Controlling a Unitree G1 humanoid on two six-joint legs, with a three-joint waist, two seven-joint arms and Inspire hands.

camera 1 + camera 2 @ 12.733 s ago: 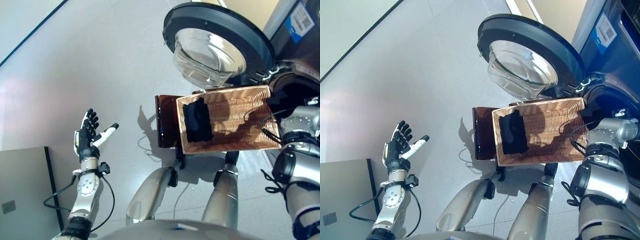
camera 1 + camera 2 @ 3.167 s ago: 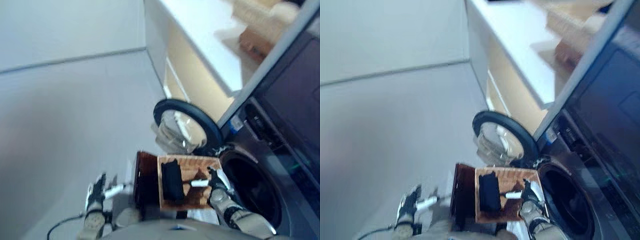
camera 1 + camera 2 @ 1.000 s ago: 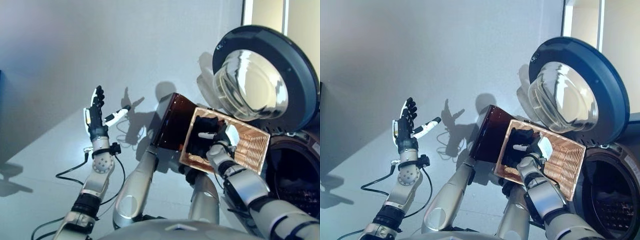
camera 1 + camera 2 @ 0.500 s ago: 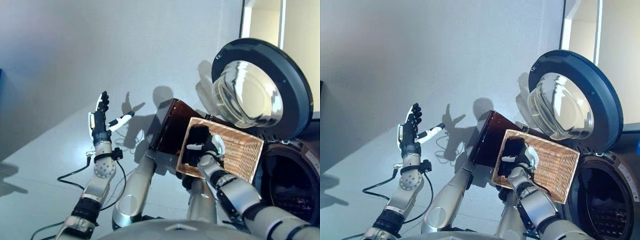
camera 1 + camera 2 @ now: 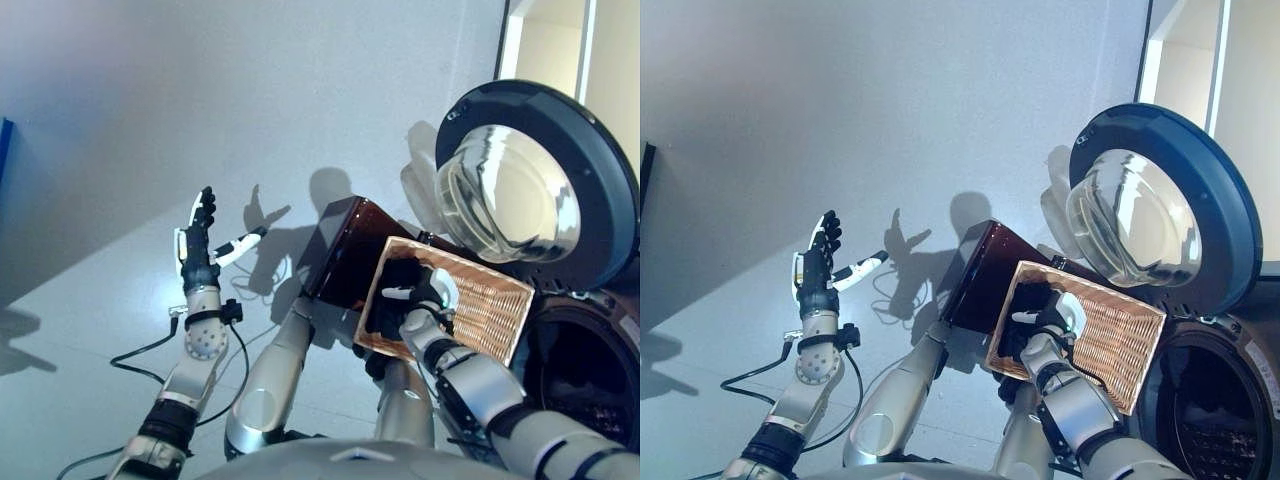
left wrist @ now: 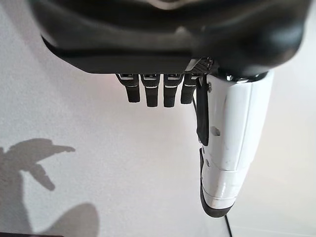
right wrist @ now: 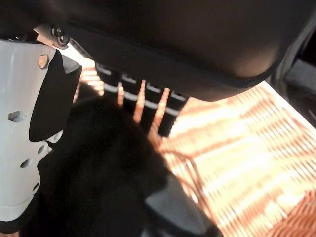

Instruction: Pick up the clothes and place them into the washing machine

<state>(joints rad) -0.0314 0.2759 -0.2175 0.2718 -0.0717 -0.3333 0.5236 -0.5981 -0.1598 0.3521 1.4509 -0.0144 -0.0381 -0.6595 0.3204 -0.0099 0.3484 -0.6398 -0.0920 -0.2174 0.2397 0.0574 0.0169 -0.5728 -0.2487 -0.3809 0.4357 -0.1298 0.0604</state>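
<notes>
Dark clothes [image 5: 392, 300] bunched at the left end of a wicker basket [image 5: 487, 308], which sits on a dark brown stool [image 5: 345, 255] on the floor, just beside the washing machine [image 5: 585, 370]. Round door [image 5: 540, 190] swung wide open above the basket, dark drum mouth showing at the lower right.

Right robot hand [image 5: 422, 297] down in the basket, right on the clothes. From its own wrist view, fingers [image 7: 148, 106] reaching forward over the dark cloth [image 7: 98, 163], white-covered thumb alongside, woven basket floor [image 7: 247, 163] glowing beyond. Fingertips in sight at the edge of the fabric, fingers still spread, so not yet clamped on it.

Left robot hand [image 5: 200, 240] raised well apart over bare floor, fingers straight and spread, thumb out, holding nothing.

Step in hand, by the look of it: the grasp on 1 bundle of clothes, not yet lifted clear of the basket. Next move likely calls for a firm close round a good fold of cloth, a lift high enough to clear the basket's rim, then a swing right toward the drum opening without snagging the wicker or trailing cloth across the door seal. Risk: a shallow pinch that drops part of the bundle back.
</notes>
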